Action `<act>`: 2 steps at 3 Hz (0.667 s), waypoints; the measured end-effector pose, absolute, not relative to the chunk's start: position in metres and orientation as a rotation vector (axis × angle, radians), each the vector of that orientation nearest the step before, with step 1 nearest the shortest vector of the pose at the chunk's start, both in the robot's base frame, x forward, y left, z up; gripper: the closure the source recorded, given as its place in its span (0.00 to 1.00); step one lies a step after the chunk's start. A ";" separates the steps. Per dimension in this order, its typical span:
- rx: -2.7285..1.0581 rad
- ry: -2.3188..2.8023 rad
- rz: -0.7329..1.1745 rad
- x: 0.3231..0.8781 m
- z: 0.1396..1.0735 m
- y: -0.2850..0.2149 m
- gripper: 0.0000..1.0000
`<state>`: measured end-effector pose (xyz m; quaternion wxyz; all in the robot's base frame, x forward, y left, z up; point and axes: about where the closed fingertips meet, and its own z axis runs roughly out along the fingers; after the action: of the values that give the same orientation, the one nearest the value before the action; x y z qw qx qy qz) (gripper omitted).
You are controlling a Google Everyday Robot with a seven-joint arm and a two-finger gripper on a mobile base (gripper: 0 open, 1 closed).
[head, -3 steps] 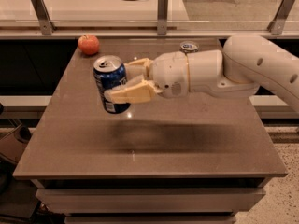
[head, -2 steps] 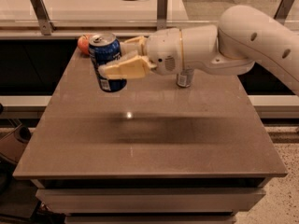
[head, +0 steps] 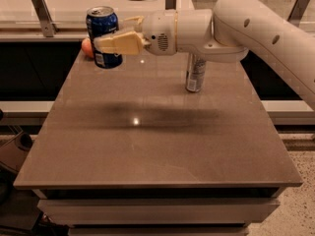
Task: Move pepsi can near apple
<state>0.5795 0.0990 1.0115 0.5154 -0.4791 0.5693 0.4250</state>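
Pincer [head: 109, 32] has carried the pepsi can [head: 102, 38] further toward the far-left corner of the tabletop [head: 157, 146] than 0.7 s ago and is still clamped on it. The can is now high over the table, still short of the apple [head: 86, 47], hiding most of it. A slim silver can [head: 195, 73] stands upright under the arm, about halfway back on the table.
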 end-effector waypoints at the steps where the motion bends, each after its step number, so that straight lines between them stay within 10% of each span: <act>1: -1.006 1.350 1.017 0.608 0.992 0.096 1.00; 2: -0.887 1.370 0.938 0.627 0.976 0.082 1.00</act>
<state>0.6270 0.0817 0.9762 0.5889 -0.3808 0.5882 0.4027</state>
